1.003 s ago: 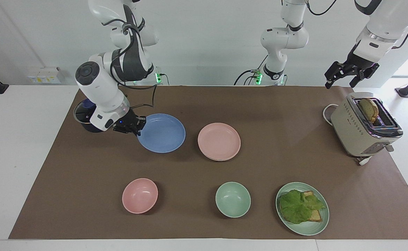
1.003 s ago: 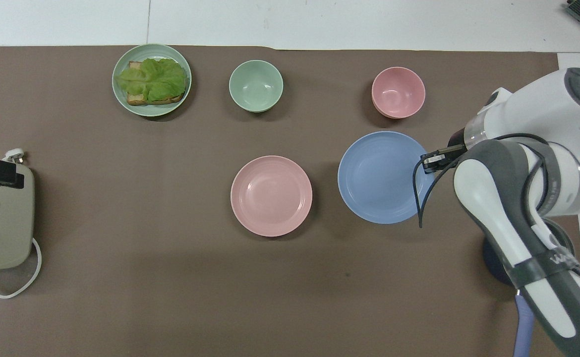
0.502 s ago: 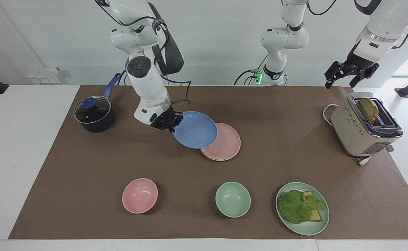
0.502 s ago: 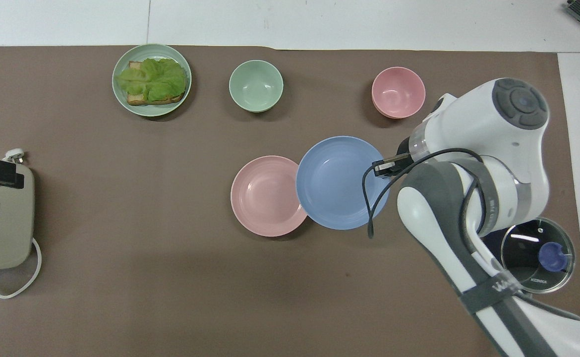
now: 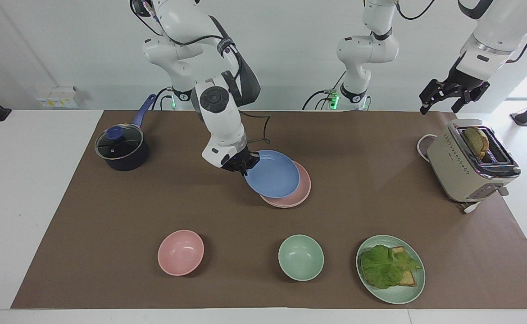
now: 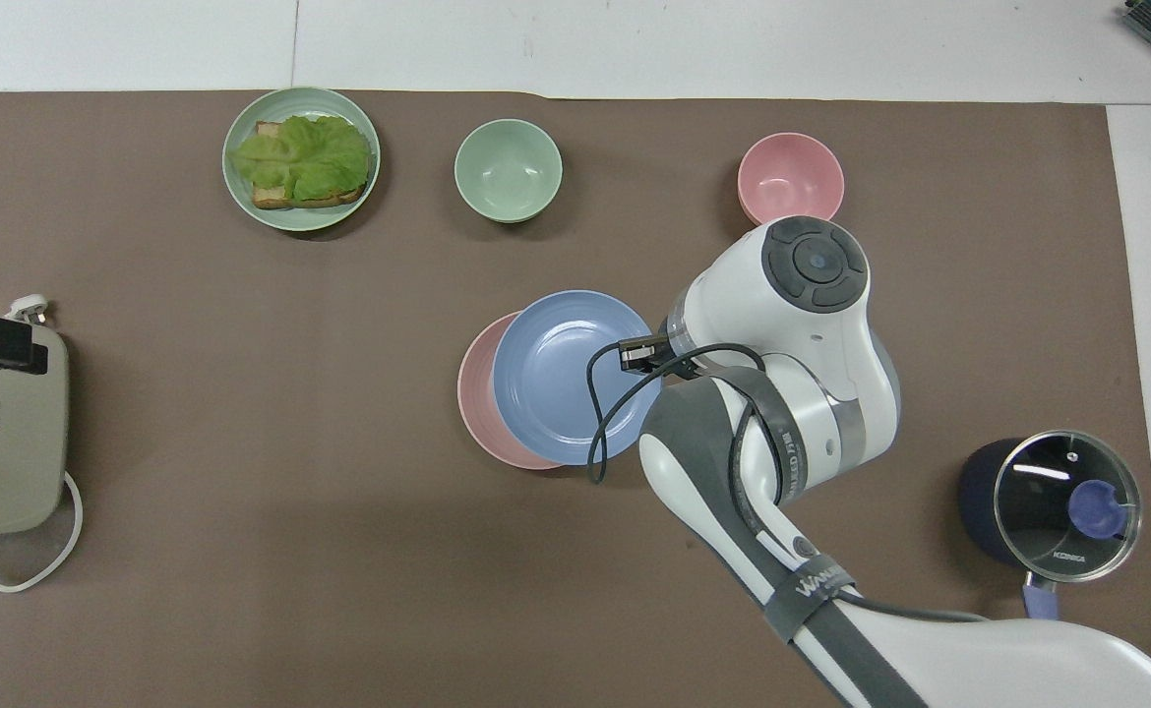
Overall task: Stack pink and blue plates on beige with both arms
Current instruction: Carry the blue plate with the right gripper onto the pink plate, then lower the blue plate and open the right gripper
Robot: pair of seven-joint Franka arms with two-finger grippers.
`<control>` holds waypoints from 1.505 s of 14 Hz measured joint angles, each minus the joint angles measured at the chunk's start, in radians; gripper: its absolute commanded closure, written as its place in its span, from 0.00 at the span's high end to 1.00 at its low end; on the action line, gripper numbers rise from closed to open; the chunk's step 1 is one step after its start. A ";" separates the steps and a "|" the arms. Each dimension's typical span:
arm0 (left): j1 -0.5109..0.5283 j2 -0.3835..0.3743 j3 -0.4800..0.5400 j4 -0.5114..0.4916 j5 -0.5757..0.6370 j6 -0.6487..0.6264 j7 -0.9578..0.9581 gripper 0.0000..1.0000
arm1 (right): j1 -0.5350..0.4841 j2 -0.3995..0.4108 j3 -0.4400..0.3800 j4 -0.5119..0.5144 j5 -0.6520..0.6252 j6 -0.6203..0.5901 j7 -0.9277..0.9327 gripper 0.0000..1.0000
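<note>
My right gripper (image 5: 244, 164) is shut on the rim of the blue plate (image 5: 273, 174), on the side toward the right arm's end of the table. It holds the plate slightly tilted over the pink plate (image 5: 304, 191). From overhead, the blue plate (image 6: 561, 379) covers most of the pink plate (image 6: 472, 393), leaving a crescent of pink showing. Whether the two plates touch I cannot tell. My left gripper (image 5: 440, 107) waits open, raised near the toaster.
A dark pot with a glass lid (image 5: 120, 148) sits at the right arm's end. A beige toaster (image 5: 470, 162) holding bread stands at the left arm's end. Farther from the robots are a pink bowl (image 5: 180, 252), a green bowl (image 5: 300, 257) and a green plate (image 5: 419, 281) with a lettuce sandwich.
The right arm has lifted the blue plate off the mat and swung it toward the left arm's end, until it overlaps the pink plate. The left arm has not moved.
</note>
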 measured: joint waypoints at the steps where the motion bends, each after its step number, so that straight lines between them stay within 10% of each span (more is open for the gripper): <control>1: 0.000 0.000 0.000 0.000 0.000 0.000 0.000 1.00 | 0.007 0.010 0.000 0.000 0.000 0.008 0.003 0.00; 21: 0.000 0.000 0.000 0.000 0.000 0.000 0.000 1.00 | 0.044 0.050 -0.002 -0.028 0.056 0.070 0.011 0.00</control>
